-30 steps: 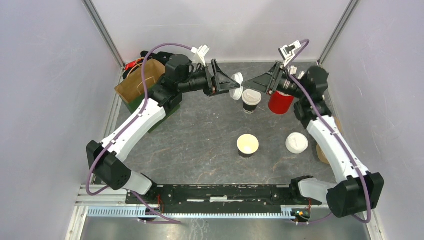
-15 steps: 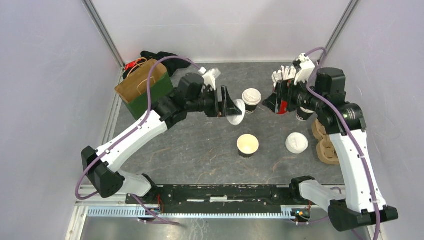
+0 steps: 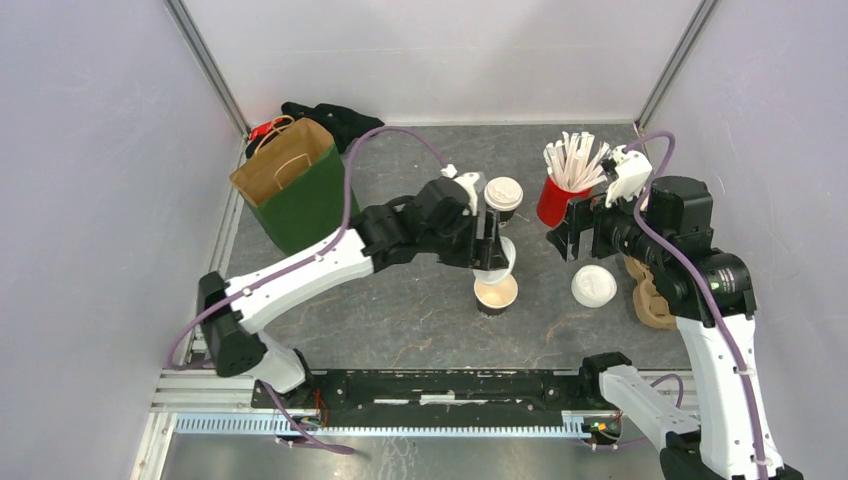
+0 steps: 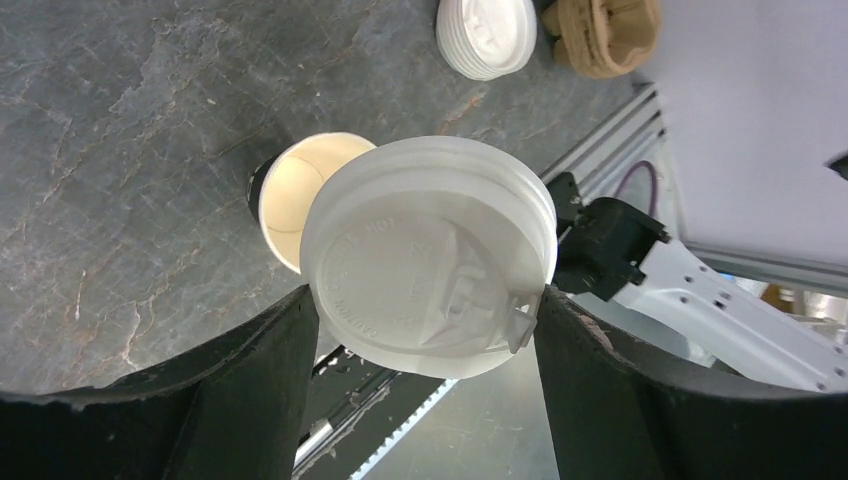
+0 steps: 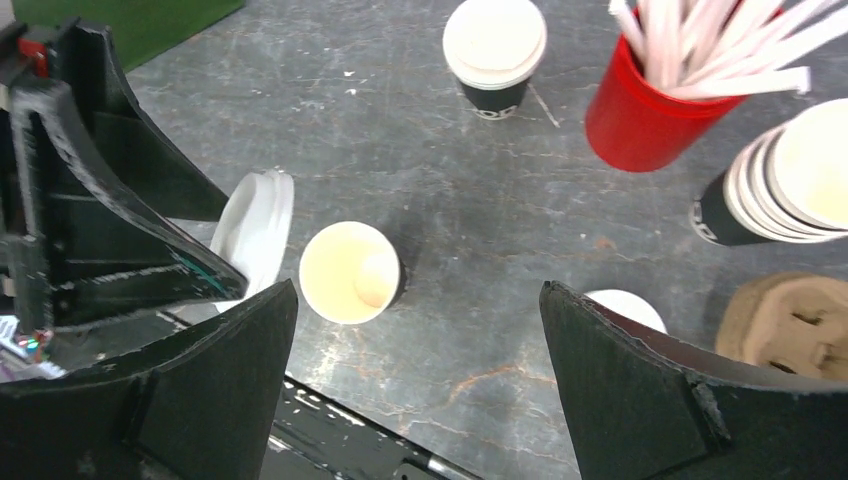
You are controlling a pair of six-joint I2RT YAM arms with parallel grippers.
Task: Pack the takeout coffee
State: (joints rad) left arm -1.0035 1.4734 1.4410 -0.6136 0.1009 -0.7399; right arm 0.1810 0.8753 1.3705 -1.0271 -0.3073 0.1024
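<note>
One takeout coffee (image 3: 503,196) (image 5: 494,45), a dark cup capped by a white lid, stands at the back centre with no gripper on it. My left gripper (image 3: 492,256) (image 4: 425,300) is shut on a loose white lid (image 4: 430,270) (image 5: 255,235), gripping it by its rim. It holds the lid tilted just above and beside a lidless dark cup (image 3: 496,293) (image 4: 290,200) (image 5: 350,272) with a cream inside. To the right of both cups my right gripper (image 3: 562,238) (image 5: 420,390) hangs open over bare table, holding nothing.
A red cup of white straws (image 3: 560,198) (image 5: 640,120) stands back right. Beside it are a stack of lidless cups (image 5: 790,180), a stack of white lids (image 3: 594,285) (image 4: 487,35) and a cardboard carrier (image 3: 650,295) (image 5: 790,325). A green and brown paper bag (image 3: 295,185) stands back left.
My left gripper carried the white lid from the back down to the lidless cup. My right gripper opened wide and drew back right, away from the capped cup.
</note>
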